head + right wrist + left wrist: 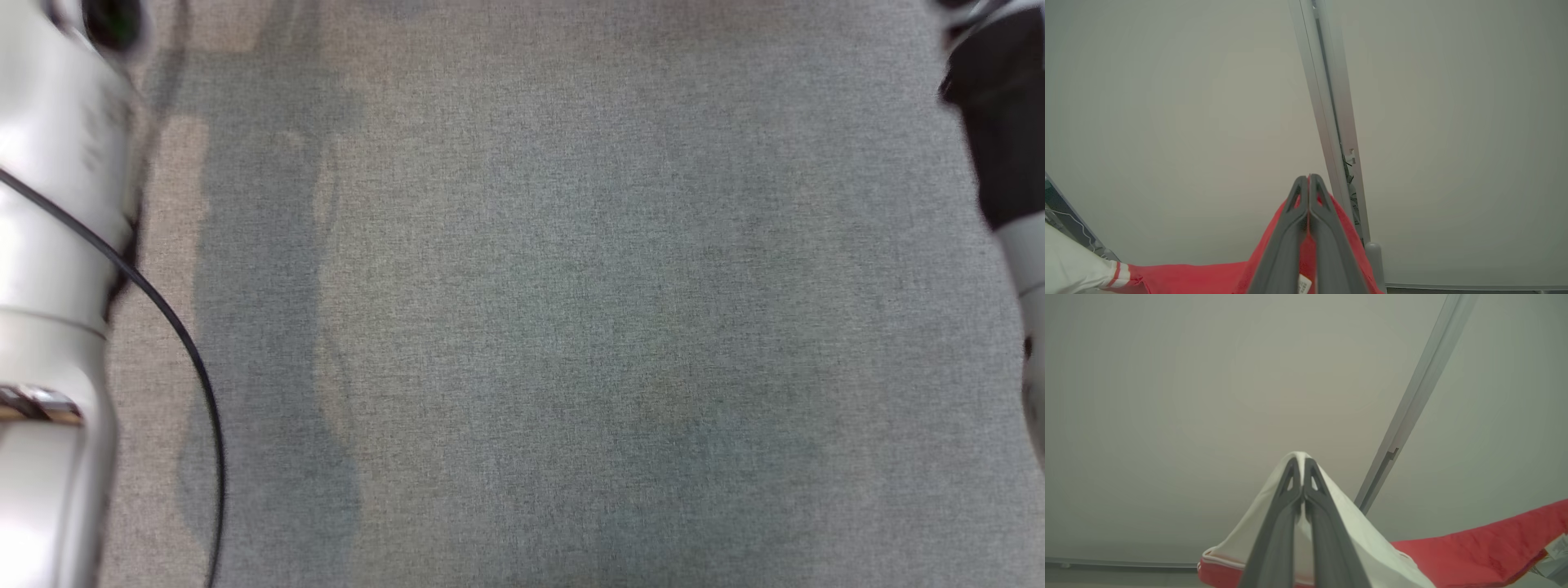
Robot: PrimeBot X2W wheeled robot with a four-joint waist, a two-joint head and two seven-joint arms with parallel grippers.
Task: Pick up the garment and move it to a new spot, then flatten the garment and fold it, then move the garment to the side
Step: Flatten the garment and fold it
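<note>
The garment is red and white. In the left wrist view my left gripper (1301, 463) is shut on a peak of its white cloth (1367, 539), and the red part (1474, 551) stretches away to the lower right. In the right wrist view my right gripper (1308, 181) is shut on a peak of the red cloth (1208, 277), with a white striped sleeve (1077, 265) at lower left and a small label (1303, 284) between the fingers. Both grippers point up at a pale wall. In the head view pale forearms (49, 286) stand at the left and right edges.
The grey fabric work surface (571, 327) spreads below the head camera, with a black cable (184, 351) hanging along the left arm. A grey metal rail (1412, 400) runs up the wall; the same kind of rail (1331, 122) stands behind the right gripper.
</note>
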